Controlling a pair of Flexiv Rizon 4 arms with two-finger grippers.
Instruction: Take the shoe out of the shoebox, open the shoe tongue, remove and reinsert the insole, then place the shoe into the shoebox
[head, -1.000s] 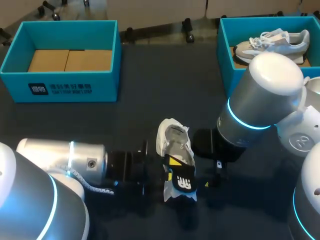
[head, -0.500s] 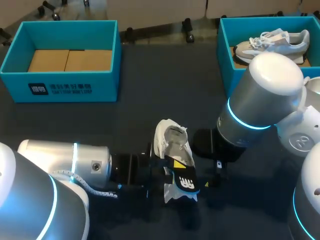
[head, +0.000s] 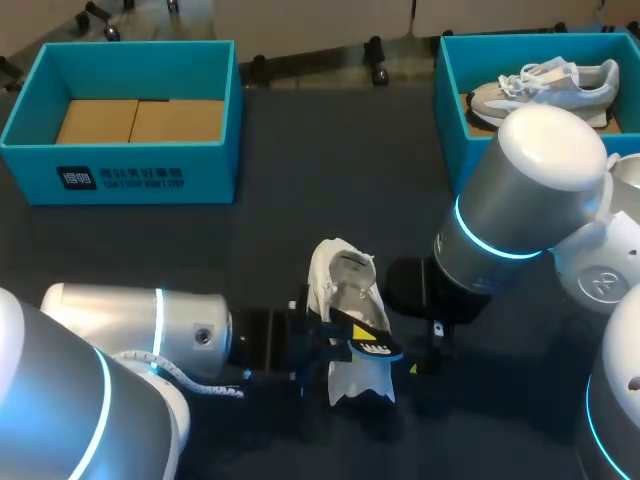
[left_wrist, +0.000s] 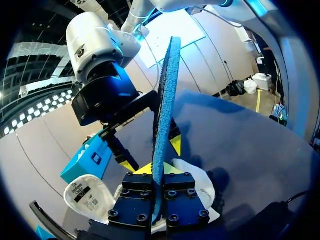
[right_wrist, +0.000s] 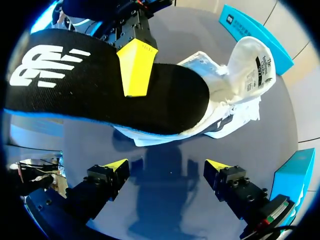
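Observation:
A white shoe (head: 343, 290) lies on the dark table (head: 300, 190) at the middle, toe towards the back. My left gripper (head: 362, 338) is shut on the insole (head: 371, 348), black on top and blue underneath. The left wrist view shows this insole (left_wrist: 162, 120) edge-on between my left gripper's (left_wrist: 157, 171) fingers. In the right wrist view the insole (right_wrist: 100, 95) hangs above the table with one end at the shoe (right_wrist: 240, 75). My right gripper (right_wrist: 166, 167) stands open just under and beside it, holding nothing. In the head view the right gripper (head: 425, 350) sits right of the shoe.
A teal shoebox (head: 120, 165) with cardboard inside stands at the back left. A second teal shoebox (head: 450, 90) at the back right holds another grey-white shoe (head: 545, 85). My right arm's elbow (head: 520, 190) hangs over the table's right side.
My left arm has pushed to the right and its fingers have closed on the insole. The insole has tipped, so its logo face shows less from above. The right arm has kept still.

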